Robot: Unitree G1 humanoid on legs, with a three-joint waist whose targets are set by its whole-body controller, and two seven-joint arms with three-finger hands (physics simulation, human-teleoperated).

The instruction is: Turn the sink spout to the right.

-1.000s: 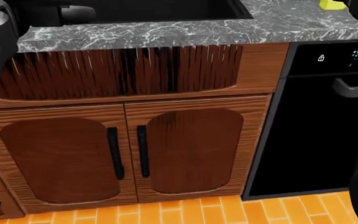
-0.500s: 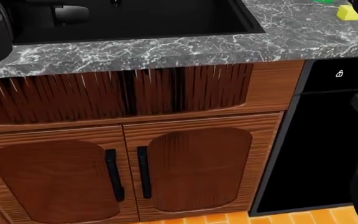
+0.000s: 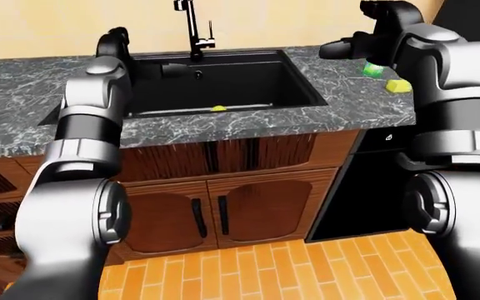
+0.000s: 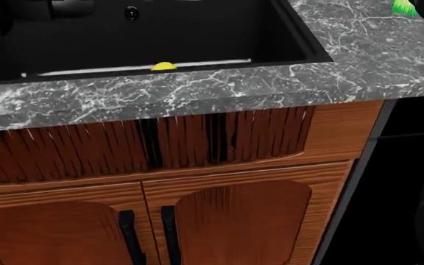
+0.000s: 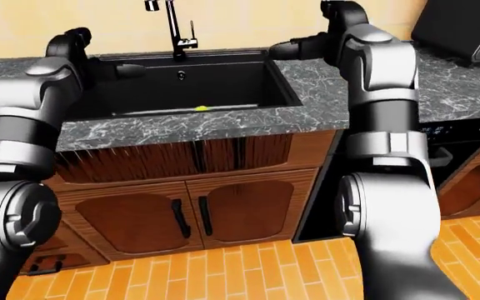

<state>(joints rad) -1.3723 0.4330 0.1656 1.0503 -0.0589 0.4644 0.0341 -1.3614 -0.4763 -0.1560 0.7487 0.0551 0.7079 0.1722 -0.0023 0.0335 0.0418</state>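
Observation:
The black faucet (image 3: 193,30) stands upright at the far rim of the black sink (image 3: 248,87), its spout (image 3: 178,5) reaching toward the view's left. My left hand (image 3: 173,69) hovers over the basin's left part, below and left of the faucet base. Over the counter at the sink's right rim, my right hand (image 3: 333,49) is held to the right of the faucet. Neither hand touches the faucet. Both hands are small and dark, so their fingers cannot be made out. The head view shows the basin (image 4: 197,38).
A small yellow thing (image 4: 163,66) lies in the basin by its near wall. A green thing (image 3: 373,69) and a yellow one (image 3: 400,85) sit on the marble counter (image 3: 223,125) to the right. Wooden cabinet doors (image 3: 240,212) and a black dishwasher (image 3: 365,187) are below.
The head camera has moved: the counter edge and cabinet slid down the picture, and more of the sink basin, with the yellow thing in it, now shows.

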